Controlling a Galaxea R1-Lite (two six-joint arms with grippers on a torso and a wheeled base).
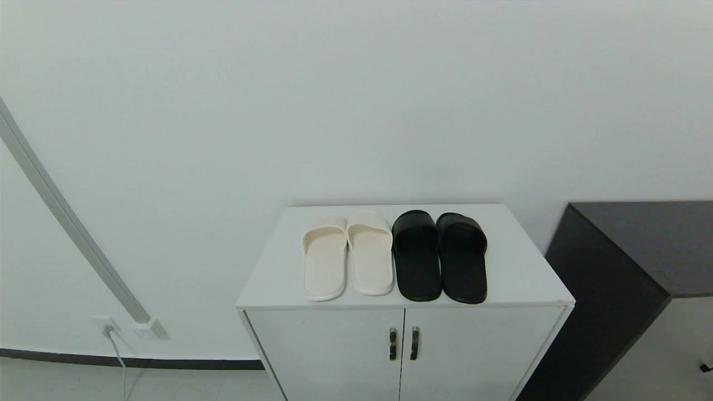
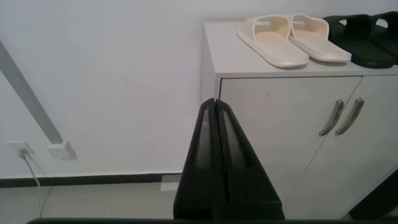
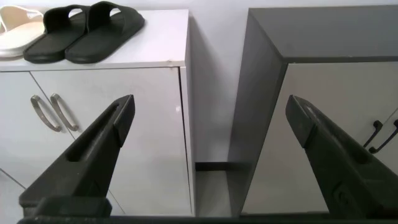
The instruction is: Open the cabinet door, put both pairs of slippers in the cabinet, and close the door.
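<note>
Two light, flexible pairs, white slippers (image 1: pixel 356 256) and black slippers (image 1: pixel 429 262), likely suit strap pinches; left tool (image 2: pixel 215 103) is closed, right tool (image 3: pixel 210 104) open, both empty.

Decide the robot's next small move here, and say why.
Probably bring the open right hand to a door handle: both doors are shut, the slippers lie on the cabinet, and the left hand is shut.

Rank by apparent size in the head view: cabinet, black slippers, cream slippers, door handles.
White two-door cabinet
Black slide slipper pair and cream slide slipper pair, about alike
Small metal door handles
</note>
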